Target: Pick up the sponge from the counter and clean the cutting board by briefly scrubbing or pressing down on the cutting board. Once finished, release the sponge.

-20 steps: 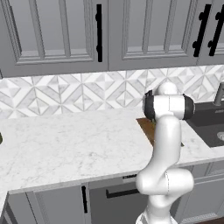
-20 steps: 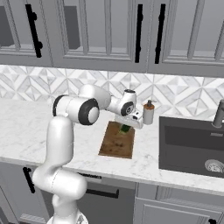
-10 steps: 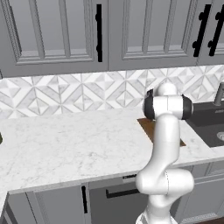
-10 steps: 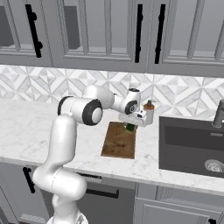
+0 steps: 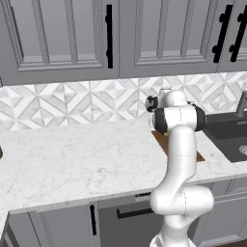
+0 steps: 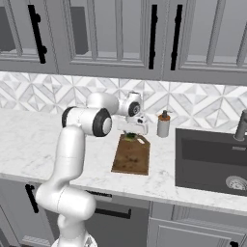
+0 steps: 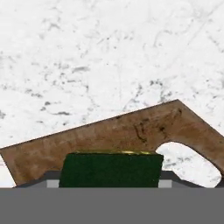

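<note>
A: What's the room like around the work?

B: A white marble-look counter (image 6: pixel 29 140) with faint grey veins runs under grey cabinets with black handles, and a geometric tiled backsplash (image 6: pixel 202 103) stands behind it. A dark sink (image 6: pixel 212 159) is set into the counter off to one side, with a soap dispenser (image 6: pixel 164 124) near its back corner.

A: And the fingers?

B: The gripper (image 6: pixel 131 136) points down over the far end of the cutting board (image 6: pixel 131 157). In the hand view the sponge (image 7: pixel 111 169) sits right between the finger tips, dark green face toward the camera with a thin yellow edge on top — the jaws are closed on it, held wide apart by its width.

A: Where is it relative to the board?

B: Over the board's end, where the brown wood has a curved cut-out showing marble through it. I cannot tell whether the sponge touches the wood.

A: Free space?

B: Beyond the fingers lies bare marble — the board's edge runs slantwise just past them. The dispenser stands near, to the sink side.
</note>
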